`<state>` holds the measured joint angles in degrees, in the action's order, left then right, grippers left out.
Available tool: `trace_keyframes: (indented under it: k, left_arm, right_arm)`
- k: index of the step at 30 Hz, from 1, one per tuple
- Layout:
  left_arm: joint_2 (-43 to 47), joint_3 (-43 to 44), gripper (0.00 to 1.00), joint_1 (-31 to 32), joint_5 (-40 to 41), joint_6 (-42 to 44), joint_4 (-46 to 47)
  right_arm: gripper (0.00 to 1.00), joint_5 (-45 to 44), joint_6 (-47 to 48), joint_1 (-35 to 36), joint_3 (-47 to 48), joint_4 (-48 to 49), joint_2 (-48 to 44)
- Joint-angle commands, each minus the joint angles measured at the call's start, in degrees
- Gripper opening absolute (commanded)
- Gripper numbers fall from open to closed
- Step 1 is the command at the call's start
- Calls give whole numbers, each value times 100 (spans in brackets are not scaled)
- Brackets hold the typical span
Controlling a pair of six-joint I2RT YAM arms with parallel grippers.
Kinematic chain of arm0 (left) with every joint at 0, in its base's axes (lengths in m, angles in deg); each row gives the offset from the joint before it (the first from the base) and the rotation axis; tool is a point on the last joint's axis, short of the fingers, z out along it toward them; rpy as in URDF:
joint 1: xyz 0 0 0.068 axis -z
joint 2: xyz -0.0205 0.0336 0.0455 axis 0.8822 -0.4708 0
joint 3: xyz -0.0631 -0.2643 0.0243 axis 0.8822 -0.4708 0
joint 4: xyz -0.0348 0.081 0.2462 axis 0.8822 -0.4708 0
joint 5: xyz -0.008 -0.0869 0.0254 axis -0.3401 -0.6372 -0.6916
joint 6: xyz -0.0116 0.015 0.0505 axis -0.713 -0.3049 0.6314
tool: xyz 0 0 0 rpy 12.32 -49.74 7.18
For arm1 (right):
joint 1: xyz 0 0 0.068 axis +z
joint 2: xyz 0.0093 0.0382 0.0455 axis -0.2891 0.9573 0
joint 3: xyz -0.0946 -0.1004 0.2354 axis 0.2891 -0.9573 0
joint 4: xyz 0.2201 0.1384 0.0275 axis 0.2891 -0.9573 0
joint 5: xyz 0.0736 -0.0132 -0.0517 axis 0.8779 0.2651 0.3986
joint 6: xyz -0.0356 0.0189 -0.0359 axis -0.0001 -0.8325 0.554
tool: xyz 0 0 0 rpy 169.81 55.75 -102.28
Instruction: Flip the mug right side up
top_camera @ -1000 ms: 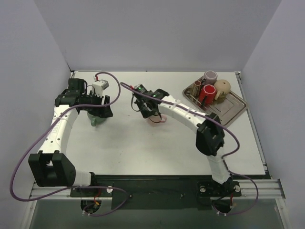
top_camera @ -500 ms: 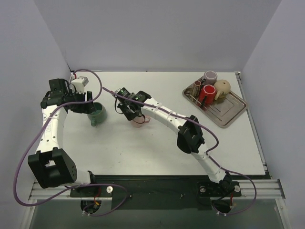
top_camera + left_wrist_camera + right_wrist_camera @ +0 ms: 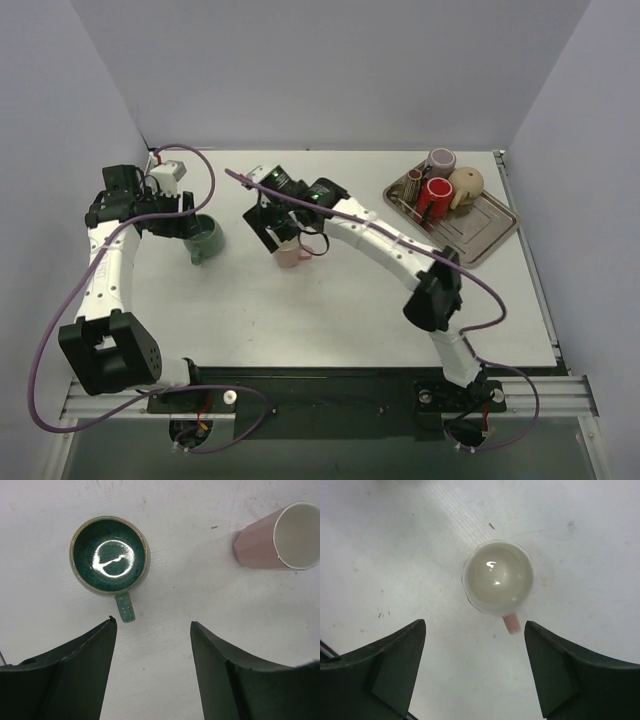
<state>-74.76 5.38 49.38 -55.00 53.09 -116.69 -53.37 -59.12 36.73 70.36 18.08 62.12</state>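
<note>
Under my right gripper (image 3: 475, 622) a pink mug (image 3: 497, 577) stands on the table with its mouth up, white inside, its handle (image 3: 511, 623) toward the jaws. The jaws are open and hover above it without touching. From the top view the pink mug (image 3: 291, 257) sits mid-table below the right gripper (image 3: 278, 235). A dark green mug (image 3: 109, 555) also stands mouth up, ahead of my open left gripper (image 3: 152, 622). It shows again as the green mug (image 3: 205, 238) at the left, with the left gripper (image 3: 185, 225) beside it. The left wrist view catches the pink mug (image 3: 280, 537) at its right edge.
A metal tray (image 3: 490, 235) at the back right carries a red cup (image 3: 435, 193), a round beige thing (image 3: 466, 183) and other cups. White walls close the table at the back and both sides.
My right gripper has opened and let go of the pink mug, which now stands mouth up. The right arm has shifted. The left arm drew back left from the green mug, then held still.
</note>
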Motion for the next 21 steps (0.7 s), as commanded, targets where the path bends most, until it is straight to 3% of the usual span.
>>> trace_keyframes:
  k: [1, 3, 6, 10, 11, 15, 18, 21]
  left_arm:
    - [253, 163, 71, -12, -243, 205, -54]
    - [323, 120, 71, -12, -322, 205, -37]
    - [429, -29, 71, -12, -498, 161, 25]
    - [552, -214, 71, 84, -647, 65, 218]
    - [578, -232, 71, 93, -735, 47, 288]
    - [614, -302, 71, 120, -859, 47, 350]
    - [622, -337, 71, 120, -850, 91, 324]
    - [649, -399, 71, 120, -876, 126, 324]
  right_arm:
    - [76, -210, 399, -422, -829, -56, -2301]
    - [76, -446, 242, -1385, -1566, 14, -2838]
    - [76, -1614, -136, -2372, -2466, 286, -3333]
    - [73, -3800, -1593, -3463, -3688, 1058, -3466]
    - [73, -3988, -1997, -3690, -4046, 1217, -3440]
    - [72, -3920, -2247, -3921, -4840, 2447, -3221]
    - [72, -3621, -2325, -3991, -4719, 2642, -2738]
    - [63, -3113, -2467, -4228, -4402, 2625, -1992]
